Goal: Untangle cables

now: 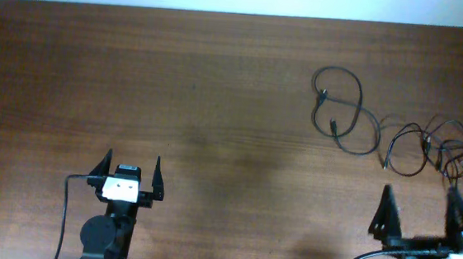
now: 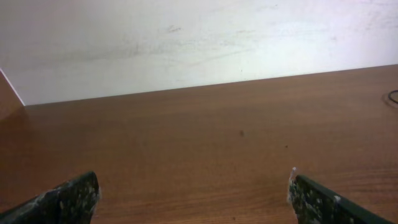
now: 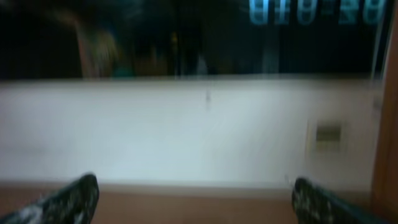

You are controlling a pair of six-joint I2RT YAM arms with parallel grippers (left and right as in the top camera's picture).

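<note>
The brown wooden table (image 1: pixel 217 103) fills the overhead view. The left claw (image 1: pixel 134 158) sits at its near edge, left of centre, fingers spread wide around bare wood. The right claw (image 1: pixel 419 194) is at the near right corner, also spread wide and pinching nothing. Its outer finger overlaps the nearest strand, but is well above it.

The cables (image 1: pixel 397 134) lie on the far right of the table, their long axis running from a loose loop at the upper left down to a denser tangle at the right, where the picture's edge cuts them off.

The left wrist view shows only a black sliver of cable at its right edge. The right wrist view is blurred, facing a pale wall (image 3: pixel 186 130)
</note>
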